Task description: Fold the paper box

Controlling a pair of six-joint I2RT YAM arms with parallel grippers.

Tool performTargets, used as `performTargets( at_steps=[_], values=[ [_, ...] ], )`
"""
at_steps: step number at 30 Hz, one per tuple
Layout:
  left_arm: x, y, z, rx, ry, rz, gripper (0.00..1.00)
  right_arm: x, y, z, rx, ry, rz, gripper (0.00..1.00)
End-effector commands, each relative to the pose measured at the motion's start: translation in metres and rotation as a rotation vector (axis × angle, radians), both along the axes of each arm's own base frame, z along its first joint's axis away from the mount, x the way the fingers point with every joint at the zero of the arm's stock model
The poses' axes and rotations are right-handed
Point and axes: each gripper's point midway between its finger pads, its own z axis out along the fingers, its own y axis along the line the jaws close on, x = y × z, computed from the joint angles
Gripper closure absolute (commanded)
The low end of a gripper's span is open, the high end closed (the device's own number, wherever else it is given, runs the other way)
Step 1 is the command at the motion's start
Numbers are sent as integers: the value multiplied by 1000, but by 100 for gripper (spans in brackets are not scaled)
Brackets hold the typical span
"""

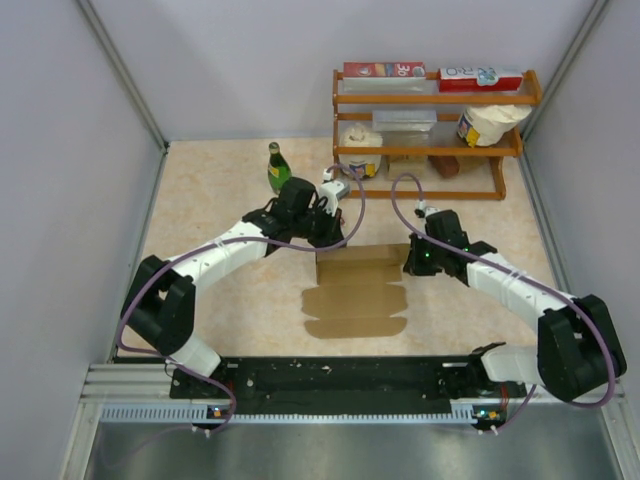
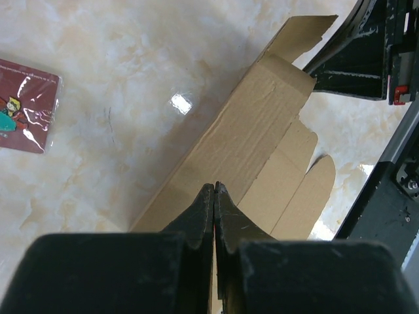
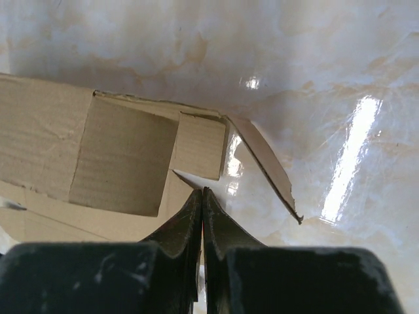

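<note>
The left tool is closed empty above the cardboard of the paper box; the right tool is closed empty.

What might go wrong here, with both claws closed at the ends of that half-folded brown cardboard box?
1. The left gripper and right gripper are shut at the ends of the plain brown cardboard box, by its raised panel. If either slips, the panel may flop flat.
2. The loose curved end flap beside the right gripper could get creased.
3. The green glass bottle stands close to the left gripper and might be knocked over.
</note>
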Motion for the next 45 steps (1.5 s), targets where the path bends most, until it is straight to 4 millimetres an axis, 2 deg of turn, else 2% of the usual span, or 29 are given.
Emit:
performTargets(
  at_steps=[1,9,17,28,45],
  values=[
    [-1,1,10,-20,-41,6,100,22,5,17,22,-91,-40,100],
    [-3,6,2,3,-34,20,100,37,-5,55,-22,-192,-67,100],
    [-4,9,-1,17,-36,31,100,53,3,70,-23,-230,-39,100],
    [-5,9,-7,25,-21,29,100,46,18,51,19,-148,24,100],
    [-6,7,-11,28,-6,21,100,40,44,38,139,-81,91,100]
  ],
)
